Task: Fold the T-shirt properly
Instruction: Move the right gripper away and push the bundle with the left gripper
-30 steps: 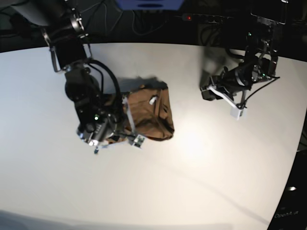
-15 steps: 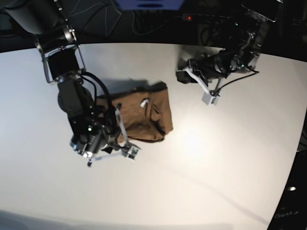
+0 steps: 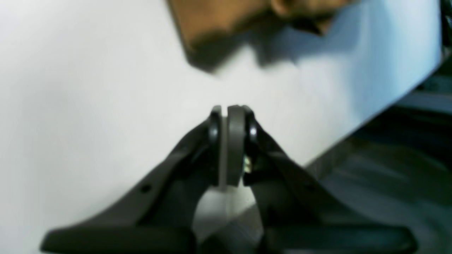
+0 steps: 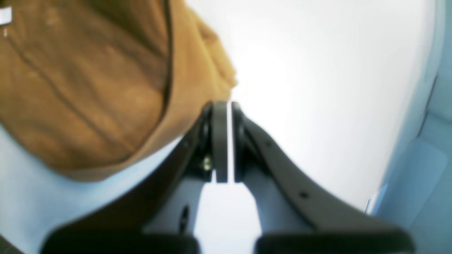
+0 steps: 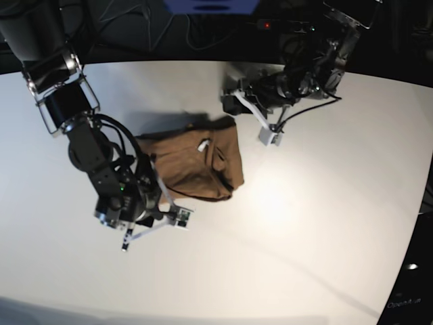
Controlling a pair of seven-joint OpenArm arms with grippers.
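T-shirt (image 5: 193,169) lay bunched mid-table (image 5: 304,223), white tag (image 5: 202,144) visible in base and right wrist views only. R gripper (image 4: 224,106) was pressed together, empty, at shirt's edge; L gripper (image 3: 229,109) likewise closed on nothing, off the cloth near table's edge.

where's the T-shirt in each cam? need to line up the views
Base: T-shirt left of centre on the white table, between the two arms.
Left wrist: only a blurred tan edge at the top, beyond the shut left gripper.
Right wrist: fills the upper left, its edge beside the shut right gripper.
Shared landmark: the small white tag, also at the right wrist view's left edge; not visible in the left wrist view.
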